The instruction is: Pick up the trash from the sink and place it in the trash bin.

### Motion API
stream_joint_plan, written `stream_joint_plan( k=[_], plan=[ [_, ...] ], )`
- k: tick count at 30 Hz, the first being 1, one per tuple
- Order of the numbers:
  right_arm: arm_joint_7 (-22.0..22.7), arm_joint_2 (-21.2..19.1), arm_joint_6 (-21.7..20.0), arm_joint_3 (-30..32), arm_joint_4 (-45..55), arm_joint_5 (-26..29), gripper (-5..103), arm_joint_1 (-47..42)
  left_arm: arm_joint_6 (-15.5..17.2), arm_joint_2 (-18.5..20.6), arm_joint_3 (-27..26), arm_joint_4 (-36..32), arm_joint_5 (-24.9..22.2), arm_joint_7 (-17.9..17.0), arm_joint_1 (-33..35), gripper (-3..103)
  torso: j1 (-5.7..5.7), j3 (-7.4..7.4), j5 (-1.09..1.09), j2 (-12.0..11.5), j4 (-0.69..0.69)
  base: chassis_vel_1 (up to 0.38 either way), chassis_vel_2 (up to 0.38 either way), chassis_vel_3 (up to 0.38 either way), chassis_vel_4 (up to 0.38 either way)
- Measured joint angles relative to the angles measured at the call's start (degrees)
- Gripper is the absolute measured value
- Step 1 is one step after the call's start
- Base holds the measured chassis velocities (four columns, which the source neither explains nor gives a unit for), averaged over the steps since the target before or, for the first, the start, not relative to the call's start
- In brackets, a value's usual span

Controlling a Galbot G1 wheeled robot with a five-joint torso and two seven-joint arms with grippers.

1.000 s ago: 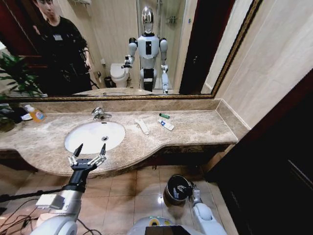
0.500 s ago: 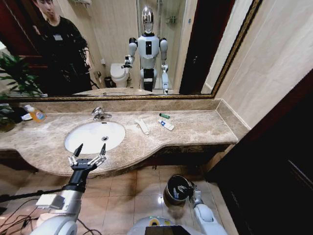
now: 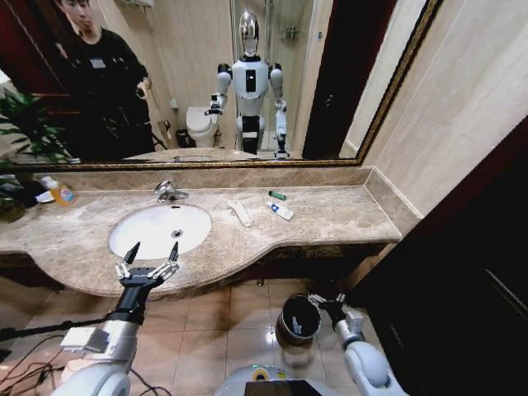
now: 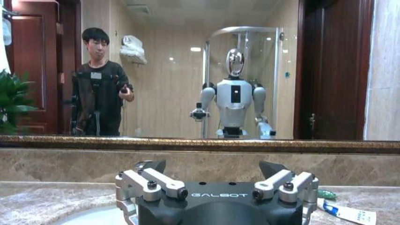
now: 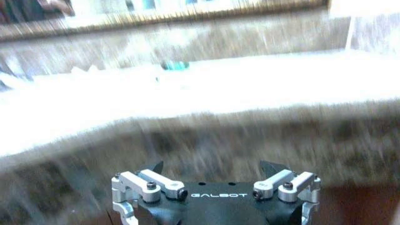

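Observation:
The white oval sink (image 3: 153, 231) is set in the beige marble counter, and my left gripper (image 3: 153, 252) hovers open at its front rim, holding nothing. The trash lies on the counter to the right of the basin: a white tube (image 3: 240, 212), a blue-and-white packet (image 3: 280, 209) and a tiny green piece (image 3: 277, 195). The left wrist view shows the left gripper (image 4: 212, 165), the packet (image 4: 347, 213) and the green piece (image 4: 326, 193). The dark trash bin (image 3: 282, 328) stands on the floor below. My right gripper (image 3: 323, 302) is open just right of the bin's rim, facing the counter edge (image 5: 212, 165).
A chrome faucet (image 3: 169, 191) stands behind the basin. An orange-yellow bottle (image 3: 59, 192) and a plant (image 3: 25, 124) sit at the counter's far left. A large mirror runs along the back wall. A dark door or panel (image 3: 462, 280) closes off the right side.
My right arm has swung to the right, moving its gripper from over the bin's mouth to beside the rim. The left arm and the litter have stayed put.

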Motion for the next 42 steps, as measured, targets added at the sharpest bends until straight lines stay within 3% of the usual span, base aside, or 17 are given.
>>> stream_joint_plan(
  k=[6, 9, 17, 21, 29, 36, 42],
  plan=[
    [0.8, 0.6, -2.8, -1.0, 6.6, -1.2, 100, 1.3, 0.0, 0.0, 0.0, 0.0, 0.0, 0.0, 0.0, 100, 0.0, 0.0, 0.01, 0.0, 0.0, 0.0, 0.0, 0.0, 0.0],
    [0.6, 0.1, -6.8, -2.9, 10.1, -1.2, 100, 7.0, 0.0, 0.0, 0.0, 0.0, 0.0, 0.0, 0.0, 100, 0.0, 0.0, 0.01, 0.0, 0.01, 0.0, 0.0, 0.0, 0.0],
    [-0.5, -1.0, -10.1, -7.0, 8.6, -0.6, 100, 15.1, 0.0, 0.0, 0.0, 0.0, 0.0, 0.0, 0.0, 100, 0.0, 0.01, 0.0, 0.0, 0.0, 0.0, 0.0, 0.0, 0.0],
    [-0.3, -1.5, -12.1, -12.2, 4.0, 0.7, 100, 23.5, 0.0, 0.0, 0.0, 0.0, 0.0, 0.0, 0.0, 100, 0.0, 0.01, 0.01, 0.0, 0.01, 0.0, 0.0, 0.0, 0.0],
    [0.0, -3.7, -15.3, -16.5, -4.2, 6.4, 100, 34.3, 0.0, 0.0, 0.0, 0.0, 0.0, 0.0, 0.0, 100, 0.01, 0.01, 0.0, 0.0, 0.0, 0.0, 0.0, 0.0, 0.0],
    [1.1, -1.4, -17.4, -22.1, -10.9, 8.8, 100, 41.9, 0.0, 0.0, 0.0, 0.0, 0.0, 0.0, 0.0, 100, 0.01, 0.01, 0.0, 0.0, 0.01, 0.0, 0.0, 0.0, 0.0],
    [1.6, 3.6, -17.3, -26.3, -21.9, 7.7, 100, 50.3, 0.0, 0.0, 0.0, 0.0, 0.0, 0.0, 0.0, 100, 0.01, 0.01, -0.01, 0.0, 0.01, 0.0, 0.0, 0.0, 0.0]
  ],
)
